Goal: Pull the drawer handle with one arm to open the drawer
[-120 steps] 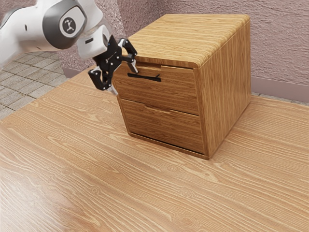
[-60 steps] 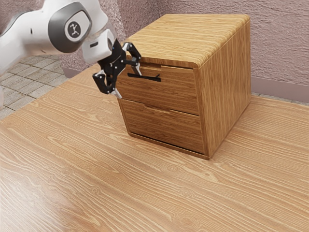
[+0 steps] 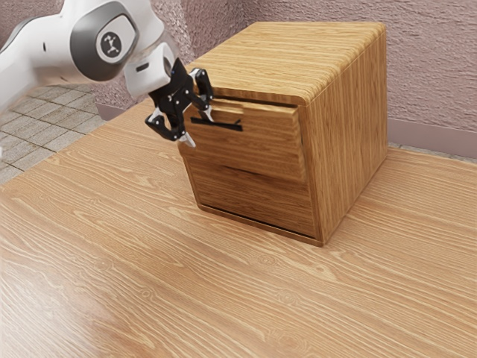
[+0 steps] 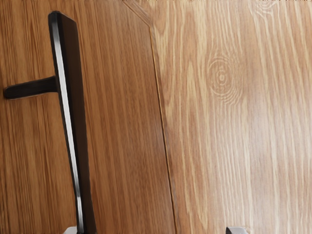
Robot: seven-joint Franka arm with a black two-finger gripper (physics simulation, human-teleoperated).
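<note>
The end effector (image 3: 195, 125) is hanging open, its fingers straddling the black handle (image 3: 220, 124) at its end toward the exterior view's left. The top drawer (image 3: 253, 145) is sitting slightly out of the cabinet (image 3: 343, 112). Hooking so near the bar's tip is risking a slip-off mid-pull.

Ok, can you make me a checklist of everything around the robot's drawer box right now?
Surface: wood-grain table, with the cabinet standing on it.
Job's things: top drawer pulled out a little, black handle on its front; lower drawer shut.
Clutter: nothing seen.
Grippers: gripper open, its fingers on either side of the handle's end.
Cables: nothing seen.
Surroundings: rough wall behind, tiled floor beyond the table.
</note>
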